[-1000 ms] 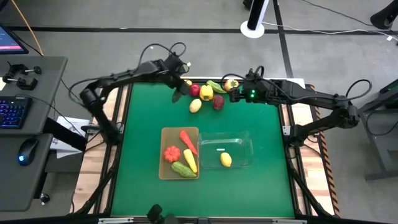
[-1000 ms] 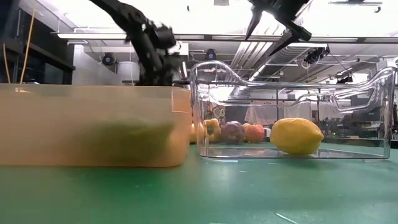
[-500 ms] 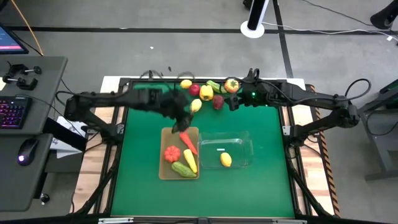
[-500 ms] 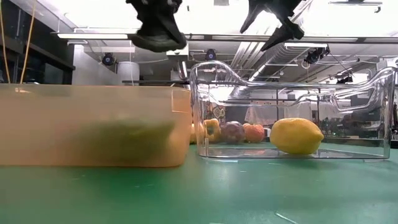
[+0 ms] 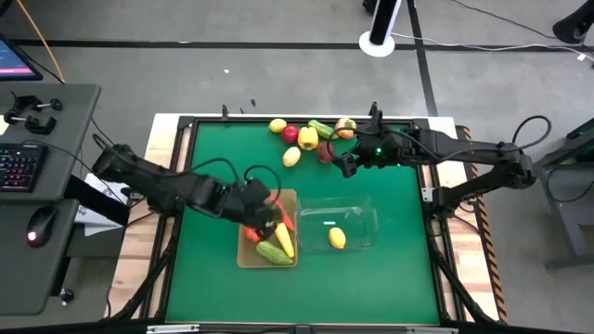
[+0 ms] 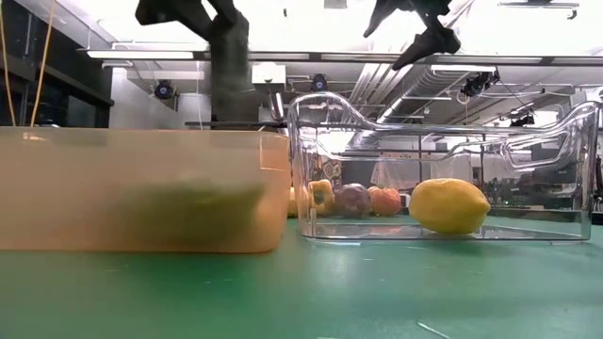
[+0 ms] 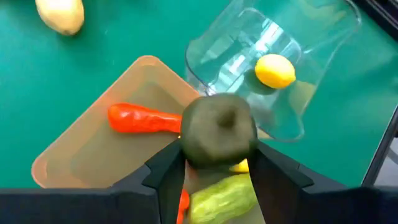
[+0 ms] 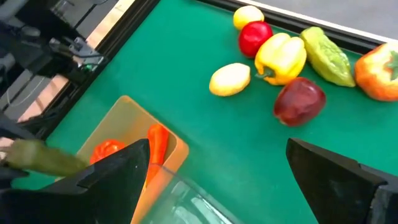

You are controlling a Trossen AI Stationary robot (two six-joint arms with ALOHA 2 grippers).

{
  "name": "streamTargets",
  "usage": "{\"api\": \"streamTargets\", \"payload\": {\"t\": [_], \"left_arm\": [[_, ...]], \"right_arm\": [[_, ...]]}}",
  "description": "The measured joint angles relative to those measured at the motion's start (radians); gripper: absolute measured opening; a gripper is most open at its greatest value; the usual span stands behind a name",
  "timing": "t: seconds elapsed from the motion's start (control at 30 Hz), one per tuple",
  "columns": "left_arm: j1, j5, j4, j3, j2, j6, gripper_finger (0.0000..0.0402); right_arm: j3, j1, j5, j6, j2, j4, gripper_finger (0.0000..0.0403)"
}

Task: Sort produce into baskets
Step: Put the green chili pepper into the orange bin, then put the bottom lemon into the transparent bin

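My left gripper (image 5: 265, 215) hangs over the tan basket (image 5: 247, 198), opening around a green cucumber (image 7: 219, 130) that the left wrist view shows end-on. In that basket lie a carrot (image 7: 142, 118), another cucumber (image 7: 224, 196), a red tomato (image 5: 256, 229) and a yellow piece (image 5: 283, 240). The clear basket (image 5: 360, 208) beside it holds a lemon (image 5: 337, 238). My right gripper (image 5: 344, 160) stands open above the table, next to the loose produce at the far edge. A dark red apple (image 8: 300, 101) lies nearest to it. My left gripper has the cucumber between its two fingers. The fingers slant down from the table's left side. The cucumber (image 8: 38, 158) is lifted clear above the tan basket and sticks out past the fingers.
Loose on the green mat at the far edge lie a pale lemon (image 8: 230, 79), a yellow pepper (image 8: 283, 57), a red apple (image 8: 255, 37), a small lemon (image 8: 249, 15), a green piece (image 8: 326, 56) and an orange-red fruit (image 8: 379, 74). Bare mat lies left of the baskets.
My left gripper has swung from the loose produce at the far edge toward the near edge, to a place above the tan basket, and has brought the cucumber with it. My right gripper has shifted slightly toward the near edge and rolled, still open.
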Motion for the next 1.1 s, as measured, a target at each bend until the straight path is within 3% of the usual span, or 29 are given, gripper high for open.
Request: {"api": "streamTargets", "payload": {"t": [0.13, 0.3, 0.57, 0.8, 1.1], "left_arm": [[-0.050, -0.073, -0.011, 0.000, 0.006, -0.068, 0.0160], [-0.062, -0.090, -0.038, 0.000, 0.006, -0.150, 0.0169], [-0.058, -0.077, -0.041, 0.000, 0.006, -0.162, 0.0229], [-0.050, -0.081, -0.041, 0.000, 0.005, -0.136, 0.0297], [0.036, -0.054, -0.047, 0.000, 0.003, 0.074, 0.0301]], "right_arm": [[0.000, 0.014, 0.000, -0.022, 0.000, 0.000, 0.0369], [0.000, 0.016, -0.013, -0.055, 0.000, 0.000, 0.0369], [0.000, 0.016, -0.026, -0.053, 0.000, 0.000, 0.0369], [0.000, 0.016, -0.011, -0.055, 0.000, 0.000, 0.0369], [0.000, -0.012, -0.004, -0.005, 0.000, 0.000, 0.0369]]}}
